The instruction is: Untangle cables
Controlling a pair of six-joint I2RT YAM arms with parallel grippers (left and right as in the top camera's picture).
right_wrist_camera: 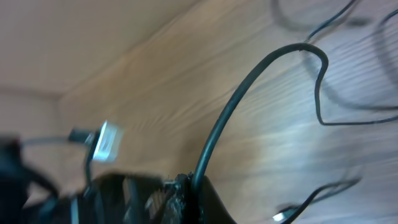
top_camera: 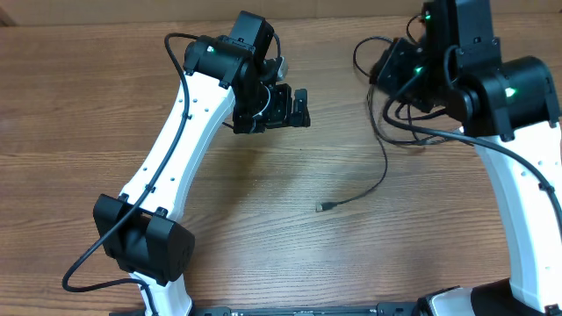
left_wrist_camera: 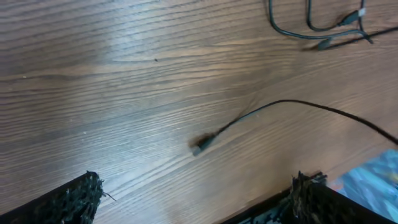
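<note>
- Black fingers of the right gripper [right_wrist_camera: 186, 190] were pinched tight on one of the cables [top_camera: 391, 118], which rose out of the grip in a dark arc. A silver plug [right_wrist_camera: 106, 140] showed just beside it.
- From that hold, toward the far right of the table [top_camera: 263, 237], a loose strand [left_wrist_camera: 280, 101] trailed down and then swung left. It ended in a small plug [top_camera: 323, 207] lying flat on the wood.
- More thin loops gathered beneath and just beside the right gripper, too overlapped to say which crossed which.
- Left gripper [top_camera: 297, 107] hovered with its fingers spread wide and nothing between them, well apart from the bunched loops.
- Seen from the left wrist, the small plug lay on the table ahead of the spread fingers, roughly centred between them. The strand's long axis ran off to the right, toward the other arm.
- That free end sat between the two arms, nearer the left gripper than the right. The left arm appeared the better placed to take it, while the right held the tangled end.
- A pick-up there would likely call for the fingers to come down across the strand rather than along it, just behind the plug.
</note>
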